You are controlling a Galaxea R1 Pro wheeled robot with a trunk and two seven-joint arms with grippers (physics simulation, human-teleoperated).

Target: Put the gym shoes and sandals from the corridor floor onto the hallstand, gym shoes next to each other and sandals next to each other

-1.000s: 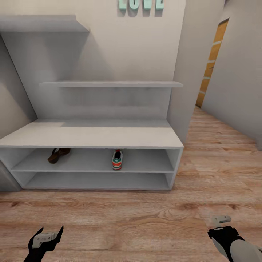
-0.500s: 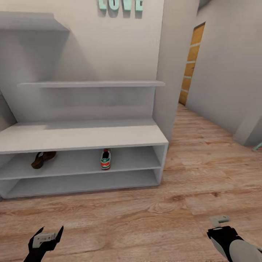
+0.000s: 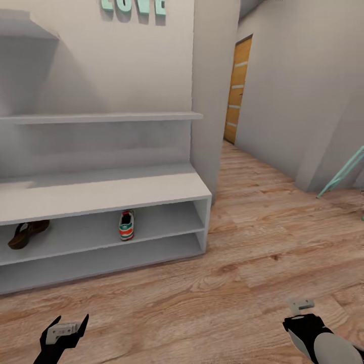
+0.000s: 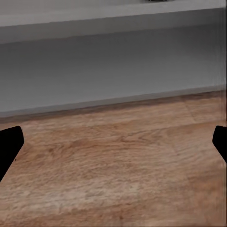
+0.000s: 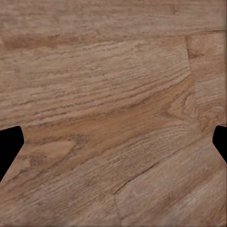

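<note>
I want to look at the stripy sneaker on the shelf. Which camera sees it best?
The head view. There the gym shoe stands on the upper low shelf of the hallstand, stripes clear. The left wrist view catches the hallstand's base and the corridor floor; the right wrist view looks at floor planks.

soft even light, faint shelf shadows, slightly blurry low-detail renders.

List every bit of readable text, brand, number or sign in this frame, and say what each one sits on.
"LOVE": raised teal block letters mounted on the pale wall above the grey-white hallstand; their tops are cut off by the picture's edge.
Any brand mark on the white sneaker with teal and red-orange stripes on the upper open shelf is too small to read.
No other text shows.
</note>
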